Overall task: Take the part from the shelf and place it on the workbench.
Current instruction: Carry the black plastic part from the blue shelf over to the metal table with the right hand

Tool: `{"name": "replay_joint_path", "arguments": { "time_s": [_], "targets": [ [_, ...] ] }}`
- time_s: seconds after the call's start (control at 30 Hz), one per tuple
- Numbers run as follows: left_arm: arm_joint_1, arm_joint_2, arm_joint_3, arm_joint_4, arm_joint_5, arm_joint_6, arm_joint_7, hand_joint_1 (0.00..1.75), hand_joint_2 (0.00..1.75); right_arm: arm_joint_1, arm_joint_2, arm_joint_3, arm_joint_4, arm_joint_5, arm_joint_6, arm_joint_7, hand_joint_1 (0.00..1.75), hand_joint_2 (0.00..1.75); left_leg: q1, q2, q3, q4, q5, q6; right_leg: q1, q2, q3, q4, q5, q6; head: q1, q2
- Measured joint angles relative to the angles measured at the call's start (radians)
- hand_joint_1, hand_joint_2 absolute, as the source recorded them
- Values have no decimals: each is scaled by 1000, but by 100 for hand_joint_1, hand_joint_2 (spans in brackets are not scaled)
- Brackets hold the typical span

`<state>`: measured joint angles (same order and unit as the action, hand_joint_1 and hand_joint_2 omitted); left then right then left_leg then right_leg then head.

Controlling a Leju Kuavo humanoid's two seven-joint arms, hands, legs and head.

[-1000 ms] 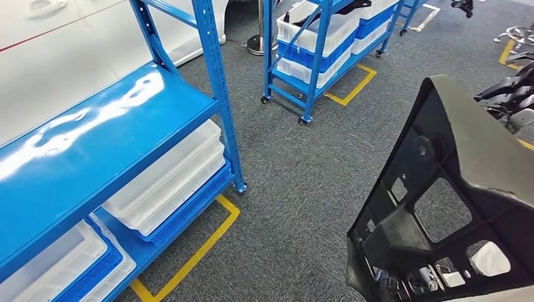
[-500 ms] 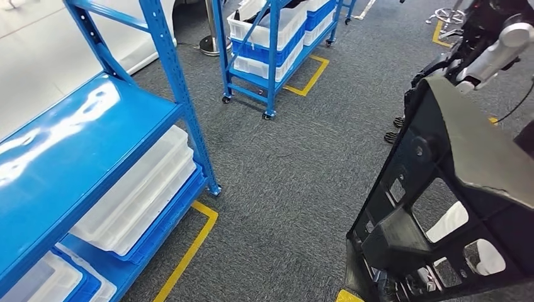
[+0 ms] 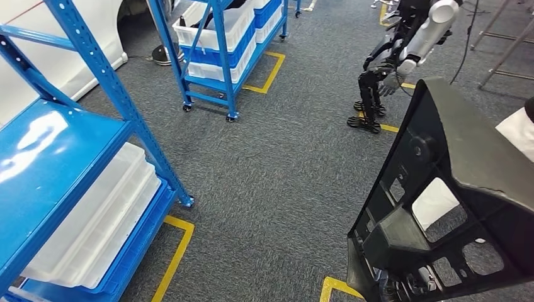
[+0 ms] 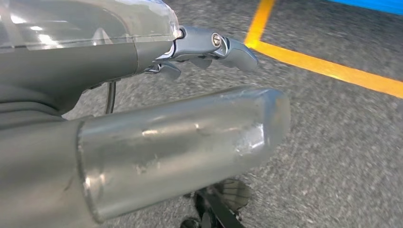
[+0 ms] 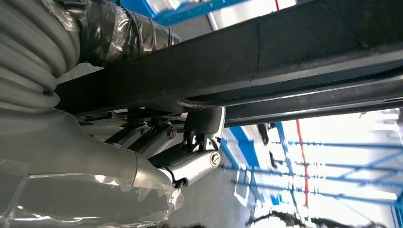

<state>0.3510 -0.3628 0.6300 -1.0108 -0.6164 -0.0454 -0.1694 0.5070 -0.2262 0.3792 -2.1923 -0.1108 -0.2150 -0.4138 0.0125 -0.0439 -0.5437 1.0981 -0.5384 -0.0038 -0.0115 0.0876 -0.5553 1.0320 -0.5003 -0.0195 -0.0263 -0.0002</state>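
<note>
One black part (image 3: 463,189) fills the lower right of the head view, tilted, its open frame showing carpet (image 3: 283,176) through the cut-outs. In the right wrist view the right hand (image 5: 190,147) grips this part (image 5: 285,71), its fingers (image 5: 204,124) curled up against the dark underside. In the left wrist view the left hand (image 4: 199,47) hangs over the carpet (image 4: 342,142) with nothing in it, fingers (image 4: 235,50) bent but apart, a yellow floor line (image 4: 328,69) beyond them.

At the left edge of the head view stands one blue shelf (image 3: 56,163); its top deck is bare and glossy, and on the lower deck lies one stack of clear bins (image 3: 94,220) on a blue tray, contents not readable. Yellow tape (image 3: 173,251) marks the floor by its foot.

Farther off, at upper centre, a second blue shelf (image 3: 220,50) on castors carries white bins (image 3: 217,28) stacked over blue ones; one upper bin holds dark items too small to name. At upper right one other robot (image 3: 403,50) stands on the carpet, arm hanging.
</note>
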Motion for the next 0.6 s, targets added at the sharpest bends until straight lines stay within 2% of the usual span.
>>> {"name": "replay_joint_path", "arguments": {
  "time_s": [0.03, 0.07, 0.1, 0.13, 0.17, 0.2, 0.23, 0.3, 0.33, 0.37, 0.4, 0.43, 0.47, 0.53, 0.57, 0.6],
  "targets": [
    [0, 0, 2, 0, 0, -1, -1, 0, 0, -1, 0, 0, 0, 0, 0, 0, 175, 175, 2, -24, 18, -49, 18, 2, 0, 13, -3, 3, 0, 4, 0, 0],
    [0, 0, 3, 0, -1, -2, -1, 0, 0, -1, 0, 0, 0, 1, 1, 0, 175, 175, 2, -42, 26, -74, 22, 3, -2, 25, -8, 5, 1, 10, 0, 0],
    [-1, 0, 4, 0, -1, -3, -2, 0, 0, -1, 0, 0, 0, 1, 1, 1, 175, 175, 0, -46, 29, -81, 19, 6, -3, 37, -14, 5, 5, 17, 0, 0],
    [-3, 0, 5, 0, -2, -3, -2, 0, 0, -1, 0, 0, 0, 2, 1, 1, 175, 175, -1, -34, 30, -86, 21, 10, -6, 50, -18, 3, 9, 25, 0, 0],
    [-4, 0, 6, 0, -4, -4, -2, 0, 0, 0, 0, 0, 0, 3, 1, 1, 175, 175, 0, -21, 33, -92, 25, 17, -8, 52, -21, 3, 10, 31, 0, 0],
    [-6, 0, 6, 0, -6, -5, -3, 0, 0, 1, 0, 0, 0, 4, 1, 1, 175, 175, 1, -7, 36, -99, 31, 25, -7, 33, -27, 13, 3, 35, 1, 0],
    [-6, 0, 7, 0, -8, -6, -4, 0, 0, 0, 0, 0, 0, 5, 1, 1, 175, 175, 2, 9, 38, -107, 35, 32, -5, 2, -41, 41, -16, 38, 2, 0],
    [-6, 0, 10, 1, -11, -8, -4, 0, 0, -3, 0, -1, 2, 7, 2, 2, 175, 175, -1, 40, 37, -113, 38, 40, -3, -64, -92, 151, -81, 44, 3, 0],
    [-6, 0, 12, 1, -12, -8, -4, 0, 0, -4, 0, -1, 4, 8, 2, 2, 175, 175, -3, 57, 35, -112, 38, 41, -4, -76, -121, 214, -110, 47, 3, 0],
    [-6, 0, 14, 1, -12, -8, -4, 0, 0, -4, 0, -1, 5, 9, 2, 2, 175, 175, -4, 73, 33, -112, 37, 41, -5, -80, -139, 257, -124, 50, 3, 0],
    [-6, 0, 16, 1, -12, -8, -4, 0, 0, -3, 0, -1, 7, 9, 2, 3, 175, 175, -4, 88, 32, -112, 35, 40, -6, -83, -141, 266, -119, 51, 3, 0],
    [-7, 0, 18, 1, -12, -8, -4, 0, 0, -2, 0, -1, 9, 10, 2, 3, 175, 175, -4, 102, 33, -111, 34, 39, -7, -88, -121, 235, -97, 52, 3, 0],
    [-7, 0, 19, 1, -12, -8, -4, 0, 0, -2, 0, -1, 10, 10, 2, 3, 175, 175, -4, 114, 35, -110, 31, 37, -8, -99, -83, 171, -66, 51, 3, 0],
    [-8, 0, 19, 1, -13, -8, -4, 0, 0, -3, 0, -1, 10, 13, 1, 4, 175, 175, -7, 134, 42, -107, 25, 29, -4, -138, -7, 35, -22, 44, 3, 0],
    [-8, 0, 19, 1, -13, -8, -4, 0, 0, -3, 0, -1, 10, 14, 1, 4, 175, 175, -9, 142, 46, -106, 22, 24, 0, -151, 14, -2, -14, 40, 3, 0],
    [-8, 0, 20, 1, -13, -8, -4, 0, 0, -2, 0, -1, 10, 15, 1, 4, 175, 175, -10, 150, 49, -105, 19, 19, 3, -154, 19, -14, -15, 35, 3, 0]
  ]
}}
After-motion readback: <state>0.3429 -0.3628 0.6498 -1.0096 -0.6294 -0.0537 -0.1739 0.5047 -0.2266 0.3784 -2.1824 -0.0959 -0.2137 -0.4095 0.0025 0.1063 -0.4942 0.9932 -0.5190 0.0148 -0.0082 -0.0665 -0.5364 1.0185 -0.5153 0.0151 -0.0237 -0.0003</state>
